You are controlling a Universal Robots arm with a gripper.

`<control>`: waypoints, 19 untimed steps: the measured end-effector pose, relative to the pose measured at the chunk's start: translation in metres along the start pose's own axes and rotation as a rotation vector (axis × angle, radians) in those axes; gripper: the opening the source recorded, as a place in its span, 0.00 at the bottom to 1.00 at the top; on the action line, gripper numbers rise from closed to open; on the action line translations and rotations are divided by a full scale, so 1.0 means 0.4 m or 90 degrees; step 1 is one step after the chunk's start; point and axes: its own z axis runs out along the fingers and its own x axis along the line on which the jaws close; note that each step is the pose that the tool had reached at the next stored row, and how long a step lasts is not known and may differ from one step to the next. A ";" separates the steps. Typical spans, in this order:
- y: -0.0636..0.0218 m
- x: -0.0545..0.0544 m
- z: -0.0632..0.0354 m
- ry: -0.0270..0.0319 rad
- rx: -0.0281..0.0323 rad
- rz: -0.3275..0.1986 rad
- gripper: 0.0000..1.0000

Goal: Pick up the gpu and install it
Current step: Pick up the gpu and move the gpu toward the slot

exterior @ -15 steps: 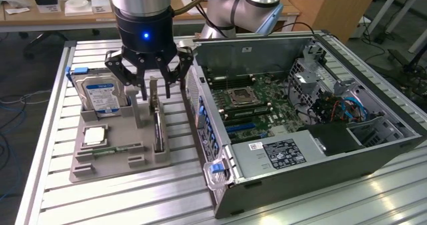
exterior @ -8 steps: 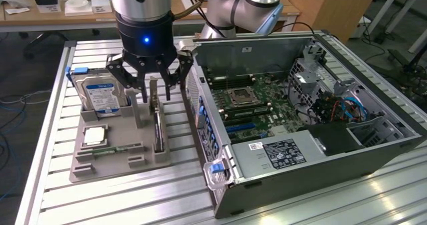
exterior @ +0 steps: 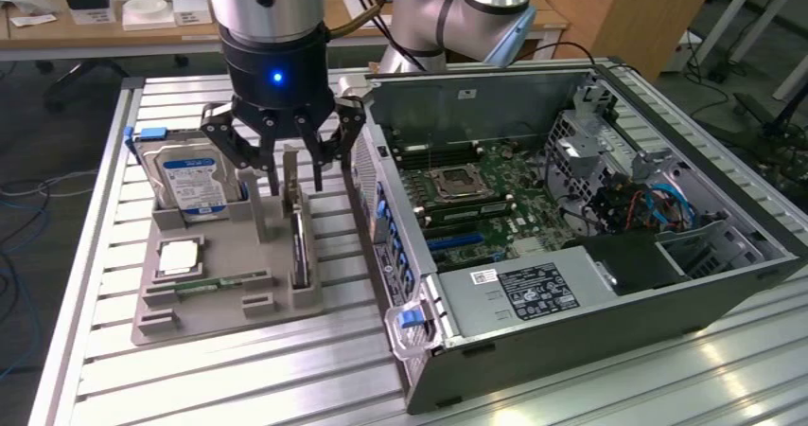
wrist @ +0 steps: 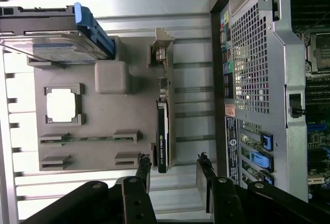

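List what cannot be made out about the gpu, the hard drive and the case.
1. Thin flat dark gpu card: in the exterior view the open black gripper partly covers its far end; the wrist view sees it edge-on, faces hidden.
2. Silver blue-labelled hard drive: wrist view, cut off by the picture's edge.
3. White label inside the grey metal computer case: exterior view, print too small.

hard drive point(exterior: 189, 175) stands in a grey tray point(exterior: 221, 305) beside the open computer case point(exterior: 569, 350).

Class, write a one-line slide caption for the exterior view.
Open tool poised over the graphics card standing on edge in a grey tray beside an open computer.
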 end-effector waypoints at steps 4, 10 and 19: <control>0.000 0.000 0.006 0.0000 0.0000 0.000 0.49; -0.001 0.000 0.014 0.0001 0.0001 0.000 0.49; -0.001 0.001 0.021 -0.0001 -0.0001 0.000 0.49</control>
